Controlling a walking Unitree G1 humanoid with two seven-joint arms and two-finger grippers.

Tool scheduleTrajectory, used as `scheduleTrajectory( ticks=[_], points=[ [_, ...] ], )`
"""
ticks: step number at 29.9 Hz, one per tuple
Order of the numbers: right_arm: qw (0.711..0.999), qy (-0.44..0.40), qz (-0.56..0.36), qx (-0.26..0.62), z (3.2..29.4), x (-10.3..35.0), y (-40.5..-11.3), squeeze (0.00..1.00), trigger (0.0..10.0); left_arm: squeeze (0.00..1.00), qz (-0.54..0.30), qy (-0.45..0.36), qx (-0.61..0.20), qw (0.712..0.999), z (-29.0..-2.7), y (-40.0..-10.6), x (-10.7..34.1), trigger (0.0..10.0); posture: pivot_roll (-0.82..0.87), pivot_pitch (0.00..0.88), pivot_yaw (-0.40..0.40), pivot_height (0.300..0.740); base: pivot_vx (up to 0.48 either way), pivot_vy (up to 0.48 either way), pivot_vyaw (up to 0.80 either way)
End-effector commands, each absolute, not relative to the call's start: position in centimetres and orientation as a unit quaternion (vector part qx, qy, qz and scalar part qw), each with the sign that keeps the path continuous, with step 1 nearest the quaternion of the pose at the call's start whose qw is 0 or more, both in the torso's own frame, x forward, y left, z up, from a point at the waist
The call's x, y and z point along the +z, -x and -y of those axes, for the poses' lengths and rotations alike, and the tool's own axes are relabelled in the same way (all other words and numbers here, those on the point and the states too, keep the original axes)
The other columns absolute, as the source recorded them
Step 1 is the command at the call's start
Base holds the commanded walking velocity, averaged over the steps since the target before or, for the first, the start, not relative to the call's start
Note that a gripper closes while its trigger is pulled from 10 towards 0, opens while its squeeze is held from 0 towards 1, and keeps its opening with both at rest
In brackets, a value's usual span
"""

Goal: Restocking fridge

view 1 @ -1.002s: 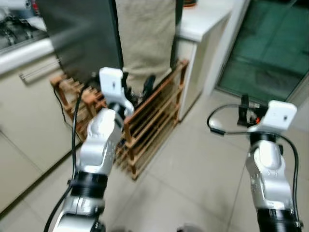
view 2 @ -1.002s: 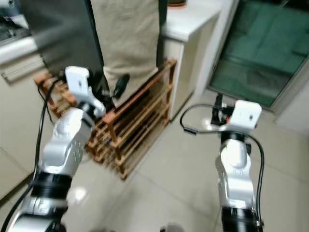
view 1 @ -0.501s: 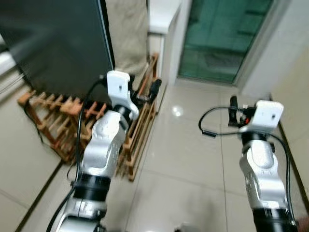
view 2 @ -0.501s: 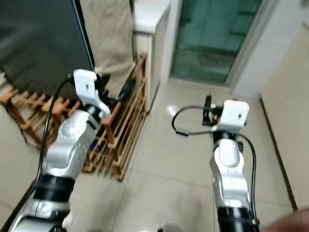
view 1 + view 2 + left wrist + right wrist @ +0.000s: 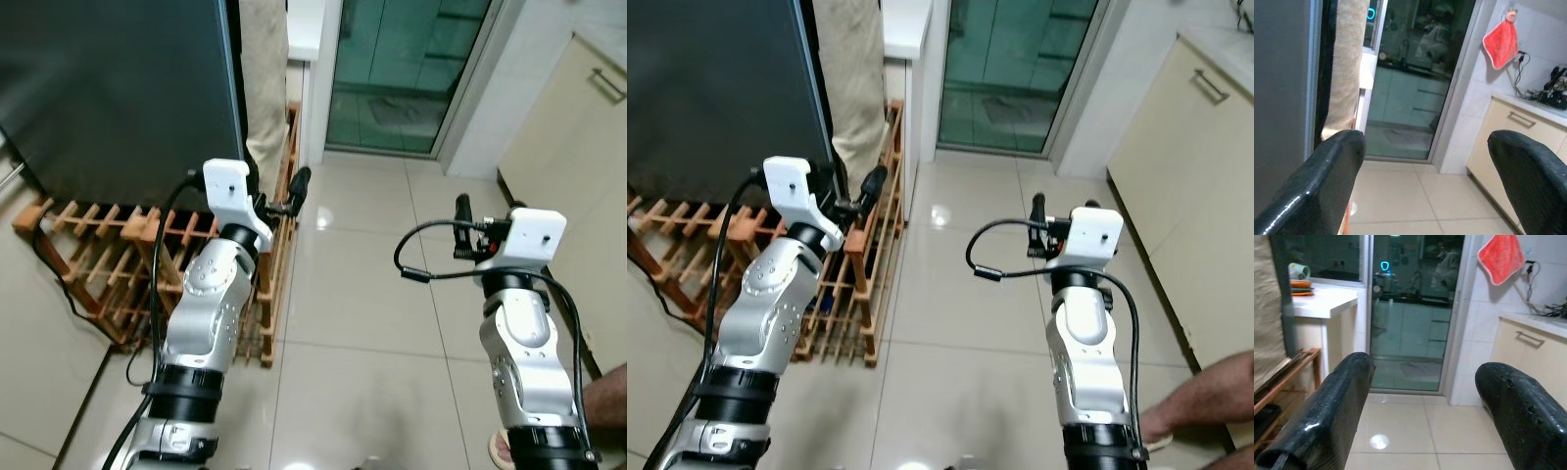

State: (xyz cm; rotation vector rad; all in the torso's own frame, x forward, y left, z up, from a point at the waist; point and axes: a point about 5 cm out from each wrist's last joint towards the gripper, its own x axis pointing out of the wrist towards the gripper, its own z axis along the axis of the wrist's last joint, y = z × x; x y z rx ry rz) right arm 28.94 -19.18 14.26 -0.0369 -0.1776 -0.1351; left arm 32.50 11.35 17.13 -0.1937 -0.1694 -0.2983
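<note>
Your fridge (image 5: 118, 88) sits off to your left, the big dark slab filling the upper left of the head views, and its long axis runs straight up and down. That's the relation your next move hangs on: both arms are pointing down the tiled floor (image 5: 362, 294) toward the glass sliding door (image 5: 411, 69), so the fridge lies beside the jaws, not ahead of them. I'd say you need a turn to the left before anything can be reached.

Your left gripper (image 5: 1425, 171) is the nearer one, raised just beside the fridge's edge and above the wooden rack (image 5: 108, 255) at its foot. Jaws are spread wide with nothing between them. Your right gripper (image 5: 1425, 406) is well apart from the fridge, out over bare tiles, jaws likewise parted and empty. So no stock is in hand yet, and I can't pick out any item to restock in these pictures.

A beige cloth (image 5: 265, 88) hangs just past the fridge, with a white surface (image 5: 1322, 301) behind it.

What the wrist views give you: a red cloth (image 5: 1501, 41) hanging on the far wall, cream cabinets (image 5: 1533, 352) on the right, and a cup (image 5: 1298, 270) on that white surface. The head views give you instead the rack's full run along the floor, plus a person's foot (image 5: 509, 450) close to your right side, so watch that as you turn
</note>
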Motion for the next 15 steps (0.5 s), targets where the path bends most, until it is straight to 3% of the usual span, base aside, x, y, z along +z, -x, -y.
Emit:
scheduleTrajectory(
  ticks=[1,5,9,11,12,15],
  points=[
    [0.993,0.022,0.089,-0.075,19.8,14.4,-29.1,0.0,10.0,0.0,0.1,0.103,-0.156,0.977,-10.8,-32.5,18.0,10.0,-0.13,0.0,-0.038,0.711,0.461,0.0,0.0],
    [0.985,0.051,0.15,-0.068,19.2,16.7,-28.7,0.0,10.0,0.0,0.132,0.124,-0.097,0.979,-12.6,-32.3,19.1,10.0,-0.11,0.0,-0.027,0.711,0.115,0.0,0.0],
    [0.96,0.083,0.262,-0.053,18.0,22.0,-25.3,0.0,10.0,0.0,0.181,0.099,-0.004,0.978,-16.7,-30.3,22.3,10.0,-0.1,0.0,-0.007,0.711,0.0,0.0,0.0],
    [0.959,0.088,0.265,-0.05,17.9,22.2,-24.8,0.0,10.0,0.0,0.182,0.094,0.011,0.979,-17.2,-29.8,22.6,10.0,-0.1,0.0,-0.007,0.711,0.0,0.0,0.0],
    [0.963,0.094,0.247,-0.059,18.4,21.3,-23.5,0.0,10.0,0.0,0.16,-0.029,0.052,0.985,-18.2,-28.7,22.3,10.0,-0.1,0.0,-0.006,0.711,0.0,0.0,0.0],
    [0.966,0.092,0.229,-0.078,19.1,20.6,-22.7,0.0,10.0,0.0,0.174,0.032,-0.008,0.984,-16.8,-27.6,22.6,10.0,-0.11,0.0,-0.025,0.711,0.0,0.0,0.0]
  ],
)
